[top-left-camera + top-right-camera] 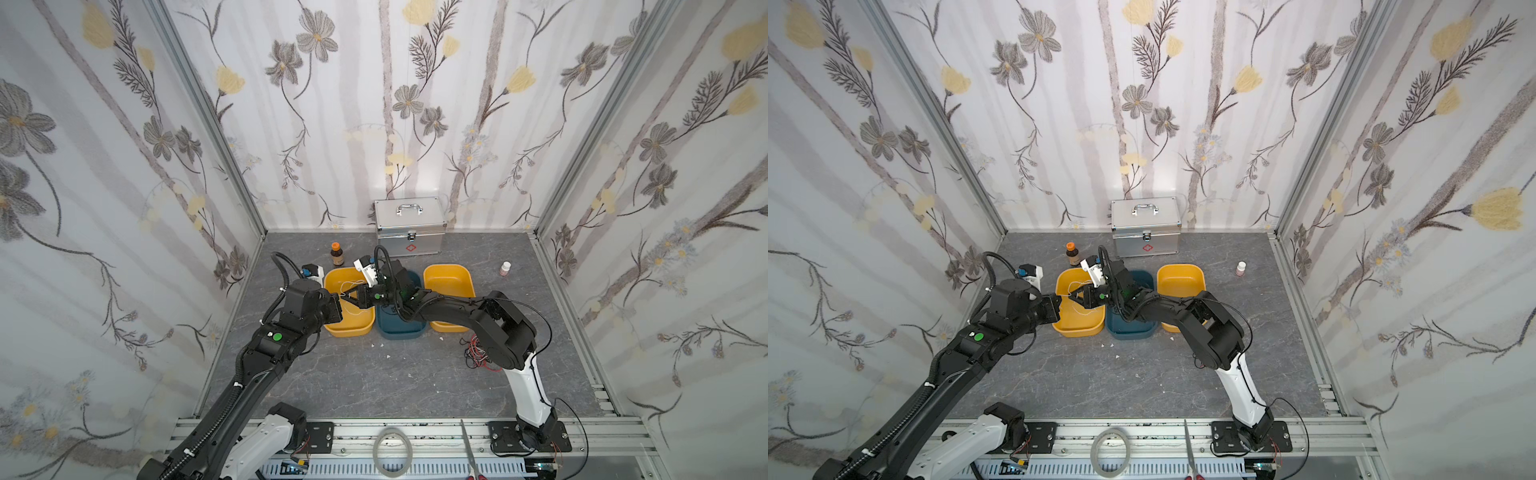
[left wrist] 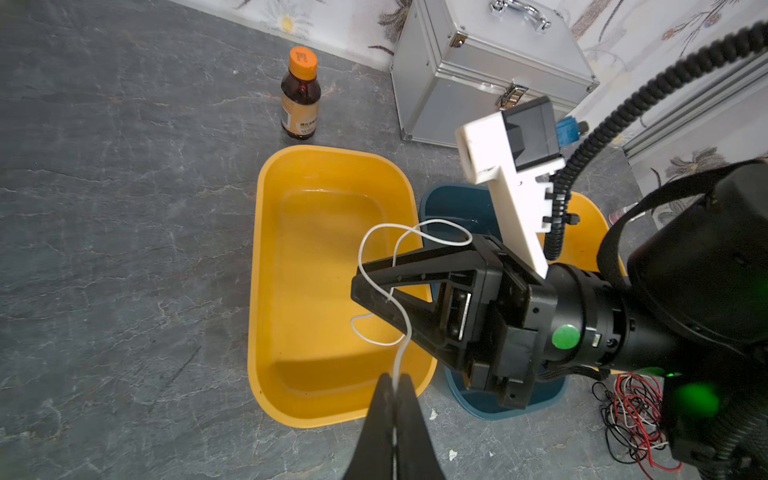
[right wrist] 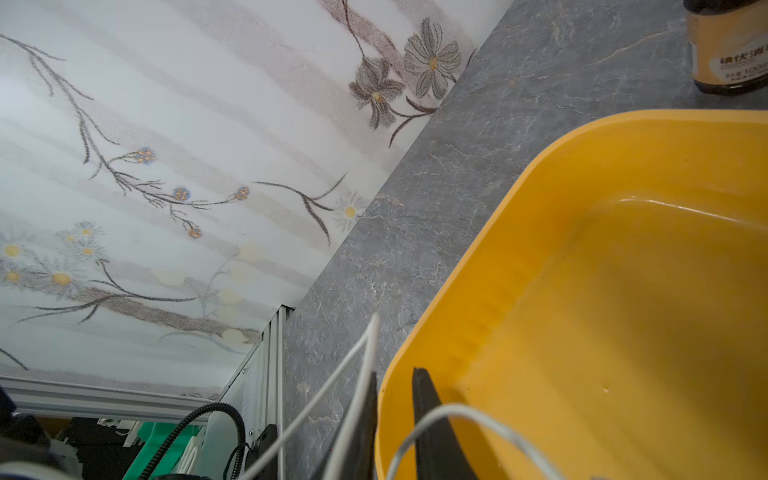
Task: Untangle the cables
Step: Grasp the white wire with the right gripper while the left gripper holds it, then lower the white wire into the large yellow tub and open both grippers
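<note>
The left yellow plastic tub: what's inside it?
A thin white cable hangs in loops over the yellow plastic tub, pinched by the shut left gripper. The right gripper covers part of its floor.

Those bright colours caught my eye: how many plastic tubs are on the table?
3, side by side: one yellow tub on the left, a blue tub in the middle, a second yellow tub on the right. None seems hidden.

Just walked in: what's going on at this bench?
Two robot arms work on one white cable over a yellow tub. The left claw is shut on it; the right claw, jaws slightly apart, has it draped across. A tangle of red, black and white cables lies on the table beside the right arm.
</note>
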